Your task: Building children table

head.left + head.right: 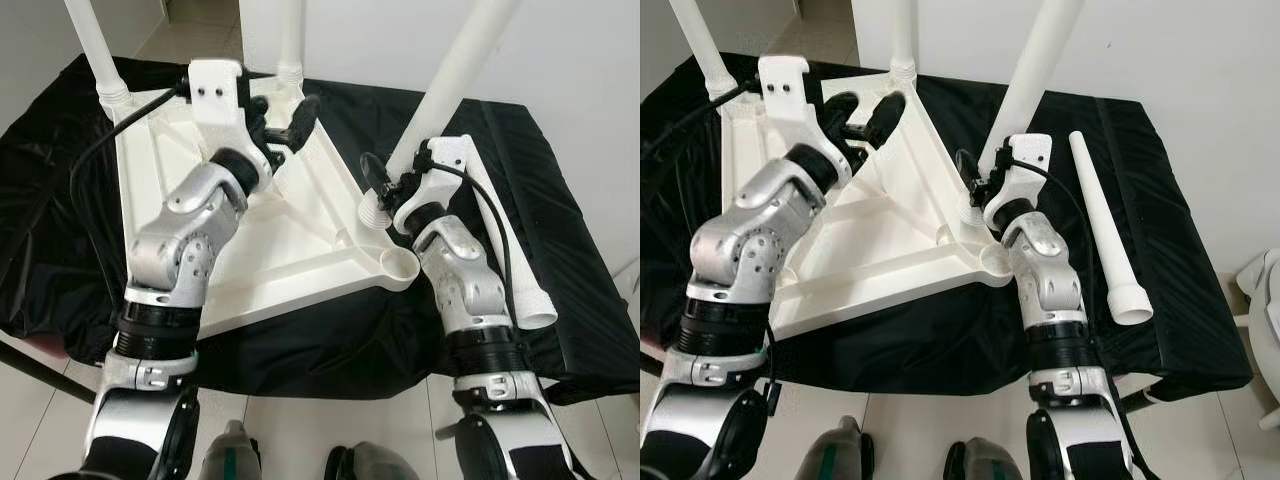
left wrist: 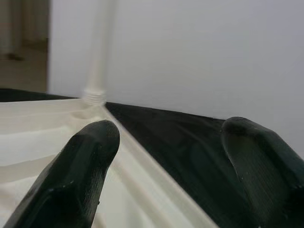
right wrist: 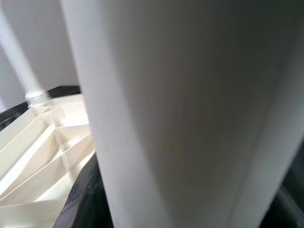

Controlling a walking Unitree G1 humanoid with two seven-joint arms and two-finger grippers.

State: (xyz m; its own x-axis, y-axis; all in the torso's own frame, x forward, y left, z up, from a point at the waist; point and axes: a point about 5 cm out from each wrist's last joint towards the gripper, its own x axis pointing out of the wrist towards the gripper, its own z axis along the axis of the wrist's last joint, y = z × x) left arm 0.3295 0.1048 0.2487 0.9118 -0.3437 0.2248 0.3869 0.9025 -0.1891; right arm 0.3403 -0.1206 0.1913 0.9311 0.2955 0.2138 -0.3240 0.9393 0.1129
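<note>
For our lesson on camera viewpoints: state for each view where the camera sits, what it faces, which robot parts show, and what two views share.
Left eye view: head, looking down at the upturned white tabletop; both arms.
Right eye view: same scene; loose leg on black cloth.
Left wrist view: along open left tool, over tabletop toward a far leg.
Right wrist view: close on the leg the right tool grips.
Shared: tabletop.

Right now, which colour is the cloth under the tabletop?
Black; the cloth shows best in the right eye view.
</note>
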